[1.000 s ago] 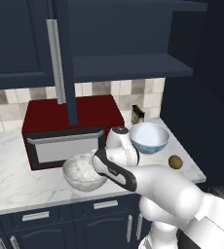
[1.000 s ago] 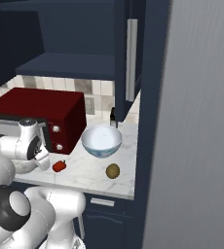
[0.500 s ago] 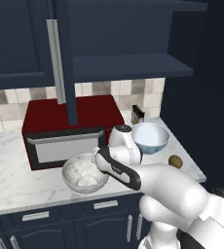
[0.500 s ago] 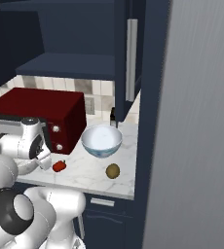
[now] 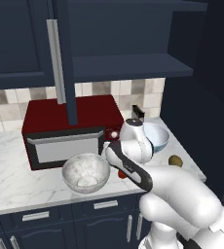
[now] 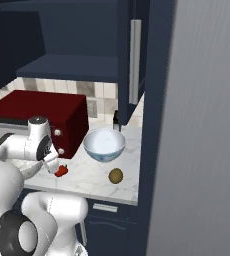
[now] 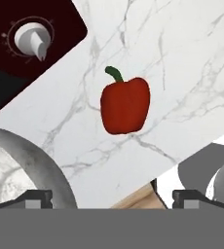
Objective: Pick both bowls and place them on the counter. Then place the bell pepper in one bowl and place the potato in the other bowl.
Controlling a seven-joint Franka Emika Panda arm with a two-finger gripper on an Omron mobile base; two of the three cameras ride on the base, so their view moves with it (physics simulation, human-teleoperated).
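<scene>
Your gripper (image 7: 112,197) hangs spread wide and empty above the bell pepper (image 7: 125,104), which lies on the counter (image 7: 182,63) just beside the grey marbled bowl (image 7: 21,160), touching nothing.

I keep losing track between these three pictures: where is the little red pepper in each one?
Left base view: the red pepper is a red sliver on the counter, mostly hidden behind the robot's arm, right of the grey bowl.
Right base view: it lies near the counter's front edge, left of the blue-patterned bowl.
Hand view: near the middle, on white marble.
Shared landmark: the red microwave, close behind the pepper.
</scene>
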